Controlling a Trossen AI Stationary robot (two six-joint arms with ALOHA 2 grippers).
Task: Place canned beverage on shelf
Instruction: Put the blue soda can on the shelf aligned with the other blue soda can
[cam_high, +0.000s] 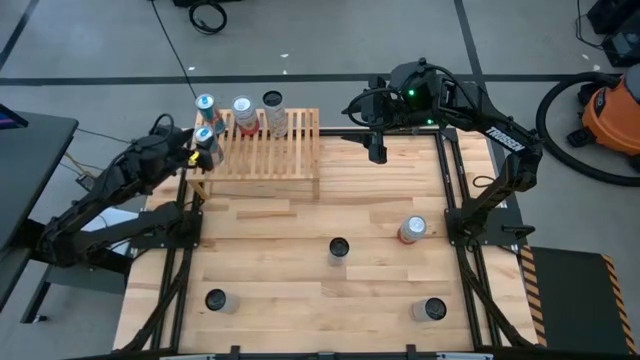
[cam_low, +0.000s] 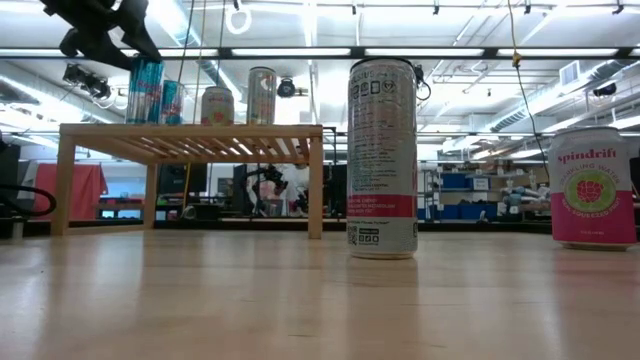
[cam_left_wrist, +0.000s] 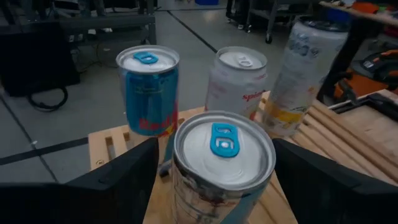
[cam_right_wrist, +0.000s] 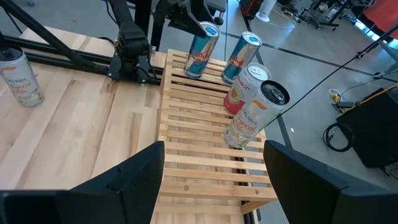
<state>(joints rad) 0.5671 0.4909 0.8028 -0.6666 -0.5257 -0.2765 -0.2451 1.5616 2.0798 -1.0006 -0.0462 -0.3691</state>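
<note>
My left pincer (cam_high: 203, 147) stood at the shelf's (cam_high: 290, 160) left end, its fingers (cam_left_wrist: 118, 180) on either side of a blue-tabbed can (cam_left_wrist: 221, 165) — closed on it, the can upright on the slats. Just beyond that can on the shelf stood a blue can (cam_left_wrist: 149, 90), then a white can (cam_left_wrist: 236, 81) and a tall pale can (cam_left_wrist: 305, 68), in a row along the shelf's far edge. My right pincer (cam_high: 376, 152) hung just off the shelf's right end, fingers (cam_right_wrist: 118, 180) apart and holding nothing. Well away from the shelf, four more cans stood on the table (cam_high: 290, 290) — one of them a pink-and-white can (cam_low: 594, 187).
</note>
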